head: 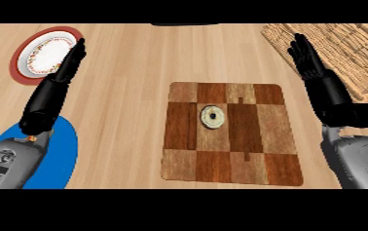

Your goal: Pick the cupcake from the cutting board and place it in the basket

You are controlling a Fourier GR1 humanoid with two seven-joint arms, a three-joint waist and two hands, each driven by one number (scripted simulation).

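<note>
A kitchen is suggested: a light wooden surface [137,103] is laid with a checkered cutting board [248,157], a patterned plate [45,53] and a woven basket [345,45].

No legible text, labels, brands, numbers or signs in the head view. Plate [45,53]: a patterned band round the rim, too small to tell if it holds lettering. Cutting board [231,132]: wood patches only, no markings

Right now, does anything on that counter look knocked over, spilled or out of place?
Nothing stands out. The cupcake sits upright near the middle of the cutting board, which lies flat. The plate at the far left looks intact, and the basket at the far right shows nothing spilled.
</note>
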